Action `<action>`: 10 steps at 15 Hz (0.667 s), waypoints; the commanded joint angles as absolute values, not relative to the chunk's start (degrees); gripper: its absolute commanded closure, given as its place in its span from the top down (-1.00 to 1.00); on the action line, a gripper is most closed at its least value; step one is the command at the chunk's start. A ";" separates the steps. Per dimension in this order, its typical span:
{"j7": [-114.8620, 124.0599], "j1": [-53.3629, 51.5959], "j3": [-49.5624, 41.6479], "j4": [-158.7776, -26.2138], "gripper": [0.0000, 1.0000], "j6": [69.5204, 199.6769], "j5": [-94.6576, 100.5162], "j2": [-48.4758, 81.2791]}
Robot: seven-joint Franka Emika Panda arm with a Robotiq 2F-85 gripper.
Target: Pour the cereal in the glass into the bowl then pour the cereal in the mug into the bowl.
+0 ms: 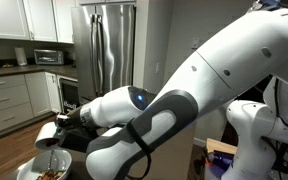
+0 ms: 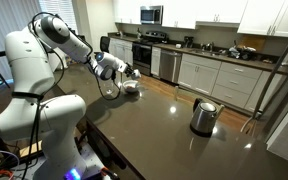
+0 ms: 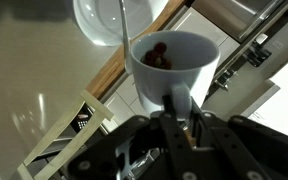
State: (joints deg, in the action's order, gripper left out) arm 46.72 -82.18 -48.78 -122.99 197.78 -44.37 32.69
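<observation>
In the wrist view my gripper (image 3: 176, 118) is shut on the handle of the white mug (image 3: 169, 75). Reddish-brown cereal (image 3: 159, 53) shows inside the mug. Just beyond the mug lies the wide white bowl (image 3: 96, 25) with a metal spoon (image 3: 121, 25) sticking out. In an exterior view the gripper (image 1: 64, 125) holds the mug (image 1: 47, 139) just above the bowl (image 1: 36, 163), which has brown cereal (image 1: 52, 173) in it. In the other exterior view the gripper (image 2: 117, 72) hovers by the bowl (image 2: 131, 86) at the far end of the counter. I cannot make out the glass.
A steel kettle (image 2: 204, 115) with a black handle stands on the dark counter (image 2: 154, 130), well away from the bowl. A strip of wooden floor runs under the mug. Kitchen cabinets, a stove and a steel fridge (image 1: 112, 45) lie behind.
</observation>
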 commanded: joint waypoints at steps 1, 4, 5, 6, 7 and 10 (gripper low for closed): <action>46.21 -85.76 -53.11 -121.75 -0.84 198.27 -44.03 34.00; 46.58 -88.07 -55.97 -120.84 -0.84 198.26 -43.76 35.54; 46.71 -88.60 -56.62 -120.69 -0.84 198.28 -43.69 35.85; 46.85 -89.14 -57.36 -120.35 -0.84 198.27 -43.71 36.58; 47.08 -89.42 -57.73 -120.13 -0.84 198.28 -43.53 36.98; 47.57 -88.42 -56.56 -120.14 -0.84 198.28 -43.20 37.66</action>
State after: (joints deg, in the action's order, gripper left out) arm 46.72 -88.63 -56.15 -120.86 197.78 -44.27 36.14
